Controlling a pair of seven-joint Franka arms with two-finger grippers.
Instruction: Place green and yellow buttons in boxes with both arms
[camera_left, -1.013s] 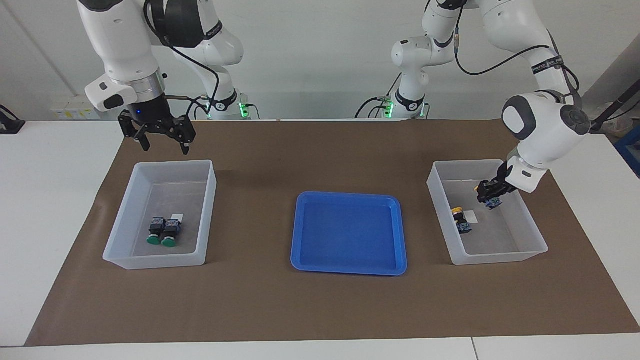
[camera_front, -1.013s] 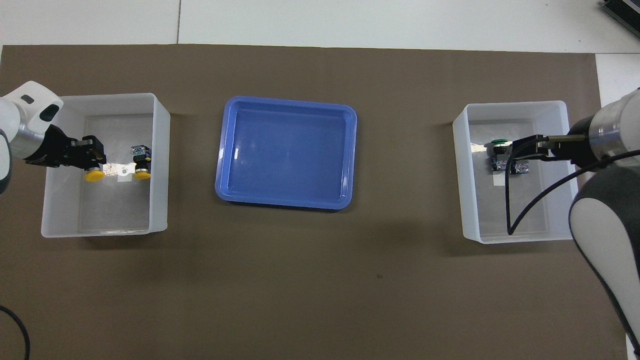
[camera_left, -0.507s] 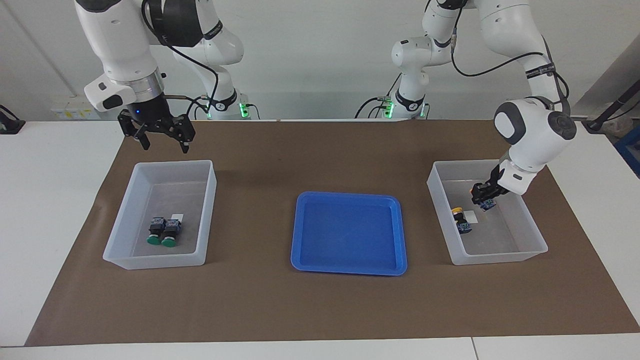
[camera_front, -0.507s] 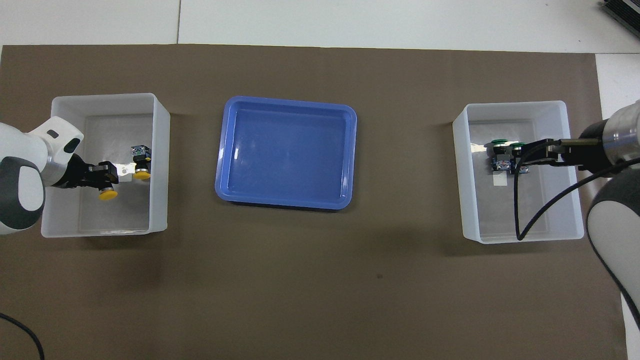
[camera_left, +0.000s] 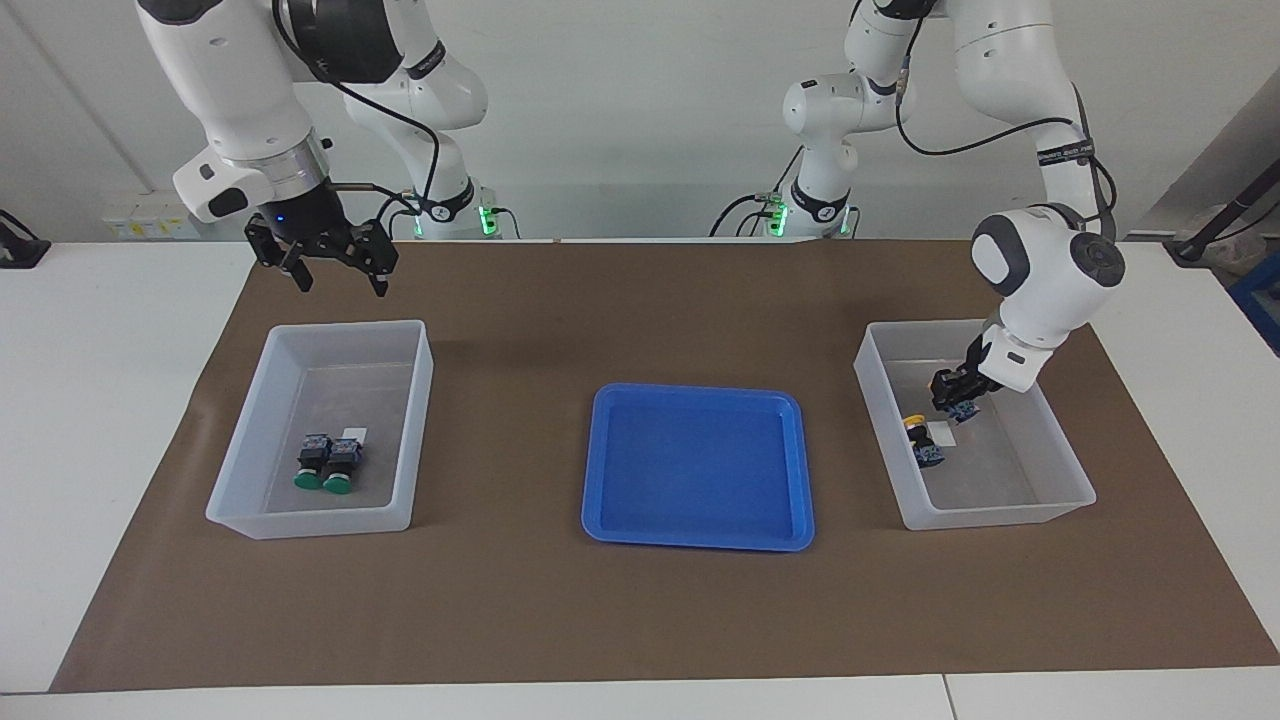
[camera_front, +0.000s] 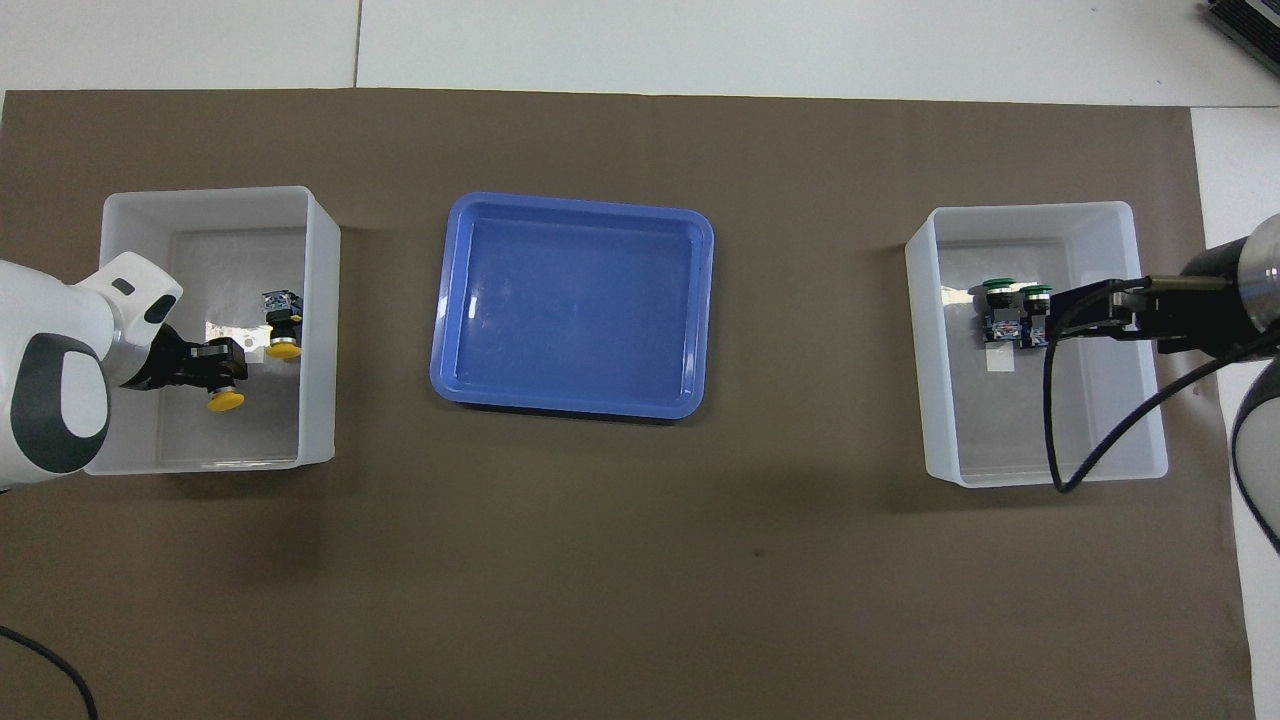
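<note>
Two green buttons (camera_left: 322, 467) (camera_front: 1015, 308) lie side by side in the box (camera_left: 310, 525) (camera_front: 1040, 212) at the right arm's end. My right gripper (camera_left: 340, 280) (camera_front: 1070, 305) is open and empty, raised over that box. In the box (camera_left: 975, 515) (camera_front: 320, 300) at the left arm's end, one yellow button (camera_left: 922, 441) (camera_front: 283, 335) lies on the floor by the white label. My left gripper (camera_left: 955, 398) (camera_front: 215, 365) is inside this box, shut on the other yellow button (camera_left: 963, 409) (camera_front: 226, 401), close beside the lying one.
An empty shallow blue tray (camera_left: 698, 540) (camera_front: 572, 402) sits between the two boxes on the brown mat (camera_left: 600, 620). White table surface borders the mat on three sides.
My left gripper has lowered the yellow button inside its box. My right gripper has risen a little and drawn back from the green buttons.
</note>
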